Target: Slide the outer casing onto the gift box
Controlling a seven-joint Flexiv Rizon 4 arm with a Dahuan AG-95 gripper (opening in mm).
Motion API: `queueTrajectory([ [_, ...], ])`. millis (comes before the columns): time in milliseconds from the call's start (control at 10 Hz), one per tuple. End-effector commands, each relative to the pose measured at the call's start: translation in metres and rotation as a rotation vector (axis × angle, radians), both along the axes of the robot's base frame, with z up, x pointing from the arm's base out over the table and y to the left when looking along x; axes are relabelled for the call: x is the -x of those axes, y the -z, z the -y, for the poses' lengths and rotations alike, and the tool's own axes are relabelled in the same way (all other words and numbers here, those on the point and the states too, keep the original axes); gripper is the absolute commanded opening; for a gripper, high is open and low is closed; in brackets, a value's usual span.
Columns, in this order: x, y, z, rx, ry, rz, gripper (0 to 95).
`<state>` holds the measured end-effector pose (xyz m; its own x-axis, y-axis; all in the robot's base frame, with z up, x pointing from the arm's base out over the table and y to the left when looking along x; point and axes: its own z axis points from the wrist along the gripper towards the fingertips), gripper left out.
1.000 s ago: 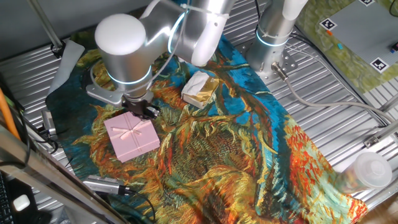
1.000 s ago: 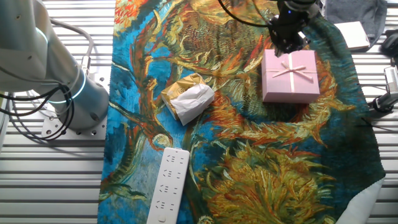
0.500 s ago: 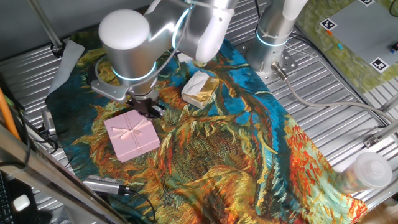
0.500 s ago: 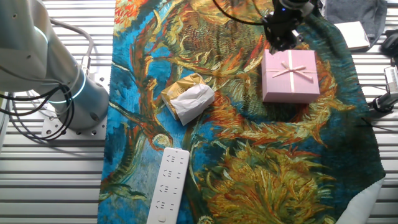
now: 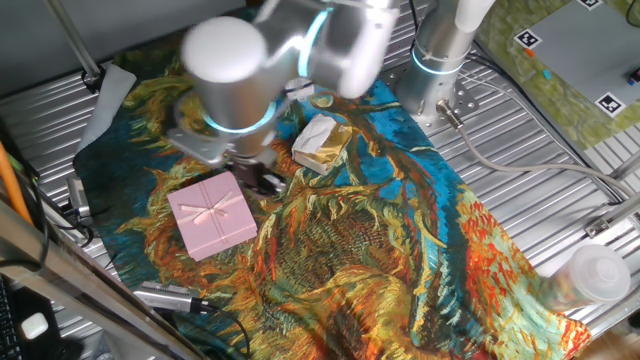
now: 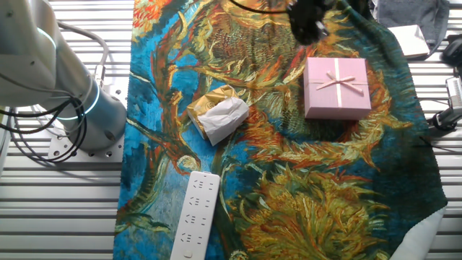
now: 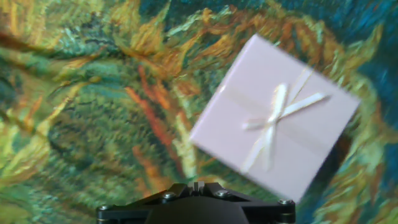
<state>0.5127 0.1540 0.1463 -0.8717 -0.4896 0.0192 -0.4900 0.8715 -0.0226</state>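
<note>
Painted cloth [image 6: 238,188] — pink outer casing [image 6: 336,88] flat, bow up.

Card, cloth, metal and plastic

The outer casing [image 6: 336,88] looks like smooth, matt pink card with a pale ribbon bow. The cloth [image 6: 253,180] under it is soft and wrinkly, with painted-looking colours. The table [image 5: 520,130] is ribbed, dull silver metal. The packet [image 6: 219,113] is crinkly paper, white and shiny gold. The power strip [image 6: 195,214] is smooth white plastic. The arm [image 5: 232,75] has a smooth, glossy silver shell.
</note>
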Motion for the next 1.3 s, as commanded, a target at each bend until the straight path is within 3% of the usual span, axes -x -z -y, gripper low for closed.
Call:
queueTrajectory([
  [100,0.012,0.006,-0.016,-0.002,0.02,0.0,0.0],
  [300,0.023,0.009,-0.025,-0.014,0.014,0.002,0.0],
  [800,0.024,0.01,-0.025,-0.009,0.003,-0.004,0.0],
  [1000,0.024,0.01,-0.025,0.016,0.024,-0.023,0.0],
  [1300,0.024,0.01,-0.025,0.019,0.027,-0.014,0.0],
])
